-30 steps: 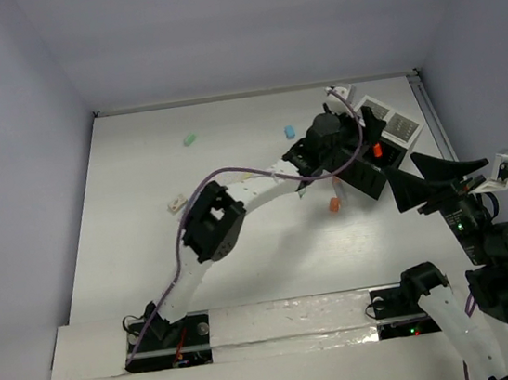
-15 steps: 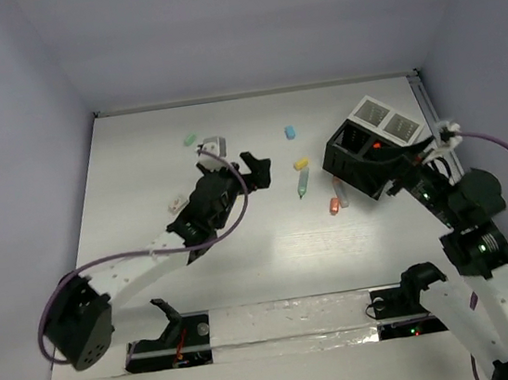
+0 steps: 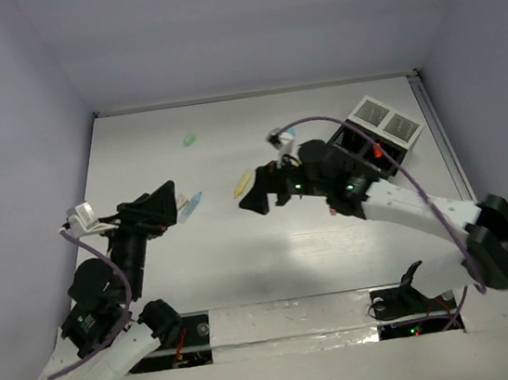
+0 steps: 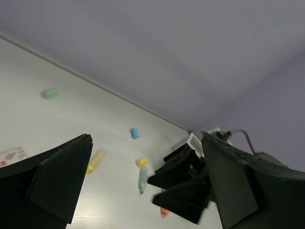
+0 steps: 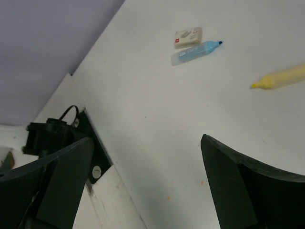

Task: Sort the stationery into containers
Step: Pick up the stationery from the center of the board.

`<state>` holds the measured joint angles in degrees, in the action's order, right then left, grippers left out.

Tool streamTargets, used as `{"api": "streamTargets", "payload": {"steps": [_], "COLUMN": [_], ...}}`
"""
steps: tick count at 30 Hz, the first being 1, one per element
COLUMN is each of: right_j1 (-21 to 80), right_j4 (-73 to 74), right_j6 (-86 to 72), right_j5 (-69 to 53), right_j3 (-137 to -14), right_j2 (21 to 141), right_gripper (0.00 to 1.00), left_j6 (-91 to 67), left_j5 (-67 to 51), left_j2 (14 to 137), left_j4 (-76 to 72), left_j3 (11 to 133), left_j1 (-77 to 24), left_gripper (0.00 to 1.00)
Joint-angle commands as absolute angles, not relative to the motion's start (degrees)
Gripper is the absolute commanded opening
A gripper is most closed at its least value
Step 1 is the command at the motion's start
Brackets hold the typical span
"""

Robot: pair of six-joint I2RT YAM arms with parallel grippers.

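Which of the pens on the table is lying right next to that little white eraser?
The light blue pen, close beside the white eraser; the yellow pen lies well apart from both.

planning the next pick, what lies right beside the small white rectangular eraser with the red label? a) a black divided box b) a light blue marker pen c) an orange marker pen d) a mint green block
b: in the right wrist view the light blue marker pen lies alongside the white eraser, while the yellow marker pen lies farther off.
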<state>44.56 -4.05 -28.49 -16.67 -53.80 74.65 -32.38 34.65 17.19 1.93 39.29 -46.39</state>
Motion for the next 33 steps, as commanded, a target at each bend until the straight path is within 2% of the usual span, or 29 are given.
{"api": "streamTargets", "payload": {"steps": [1,7,11,12,16,23,33], "right_j1": [47.6,51.7,53.4,54.0,55.6,58.4,58.9], "right_j4": [-9.9,-0.6,12.8,14.7,22.0,20.2,18.1], "right_j6": [-22.8,-15.5,-9.7,-9.0,-6.2,-1.2,-1.1], "right_j5": [-10.2,-8.7,-4.9,-3.7,0.4,6.1,6.2], "right_j3": [-62.4,-89.6,-111.4,-119.4,-134.0,-139.0,-138.8], "right_j2": [89.9,112.3,130.6,133.2,143.1,149.6,153.5], "right_gripper": [1.00,1.00,1.00,1.00,1.00,1.00,0.98], "left_j6": [-31.5,-27.2,-26.1,-25.9,-25.4,-23.7,-23.1], "left_j5": [39.2,42.4,41.8,41.7,40.5,39.5,38.8], "left_j2": [13.5,4.2,1.2,1.0,0.4,1.6,2.6], "left_j4": [14.9,17.7,15.9,15.9,16.6,15.6,15.3], "left_j3": [43.4,45.6,43.2,43.0,41.4,41.1,41.0], "left_j1": [-46.6,-46.6,-46.6,-46.6,-46.6,-46.6,-46.1], "left_gripper": [0.99,0.99,0.99,0.99,0.99,0.99,0.99]}}
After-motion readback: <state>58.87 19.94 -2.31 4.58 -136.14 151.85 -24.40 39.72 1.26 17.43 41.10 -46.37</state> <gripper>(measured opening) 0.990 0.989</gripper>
